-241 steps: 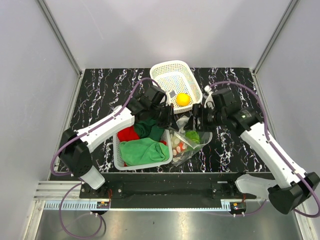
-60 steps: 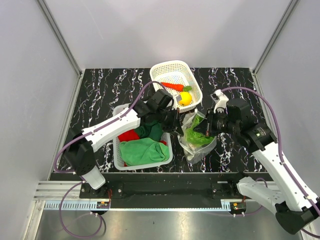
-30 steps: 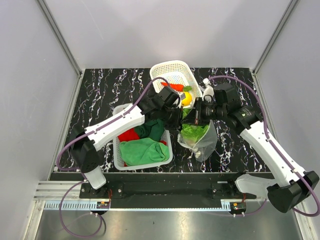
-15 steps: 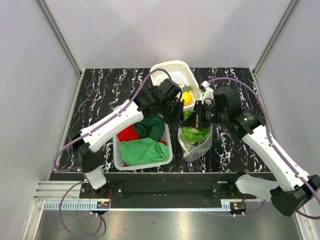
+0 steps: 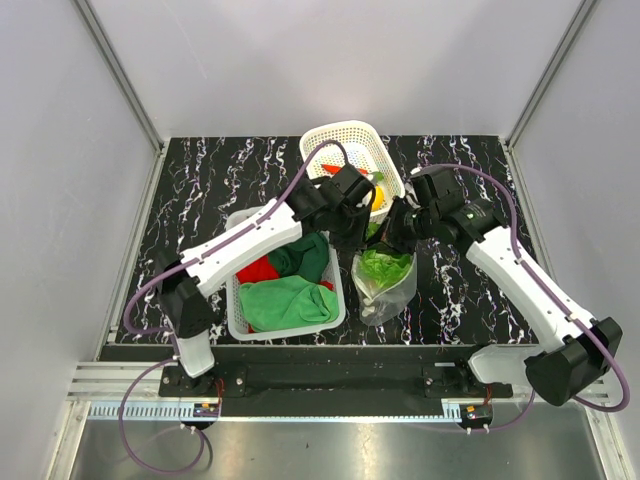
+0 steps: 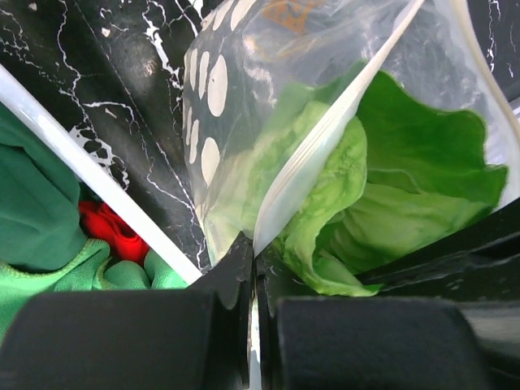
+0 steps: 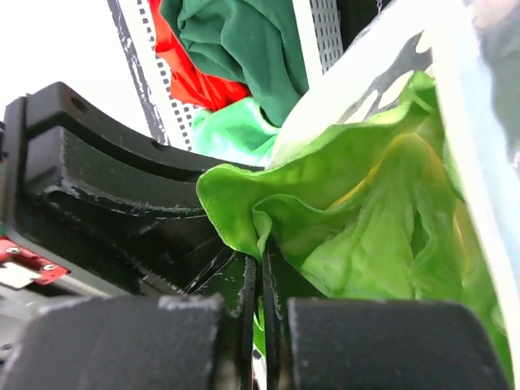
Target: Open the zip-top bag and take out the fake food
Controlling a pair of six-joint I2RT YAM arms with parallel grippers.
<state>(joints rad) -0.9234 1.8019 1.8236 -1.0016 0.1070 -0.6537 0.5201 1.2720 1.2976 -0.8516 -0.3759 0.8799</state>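
The zip-top bag (image 5: 386,292) hangs mouth-up between the two hands, over the bench (image 5: 470,290) just to the right of the near basket (image 5: 290,328) of cloths (image 5: 285,300). The left hand (image 5: 358,224) is clenched on one lip of the mouth, and its wrist view shows the white zip strip (image 6: 325,154) running straight down into the pinched fingers. The right hand (image 5: 400,228) is clenched on the opposite lip, and from its own camera I can tell that a fold of leaf is caught in the fingers.

The bag is clear, glossy and creased. The lettuce (image 5: 384,266) inside it is bright green and ruffled, and crowds the upper half right up to the mouth.

The film looks light, limp and slippery, likely to slide out of a shallow pinch. The zip strip is the only stiff part, so that is the place to hold, one lip per hand. The lettuce seems light and springy but bulky, so it may jam in a narrow opening. A leaf edge near the mouth would be the easiest part to grip
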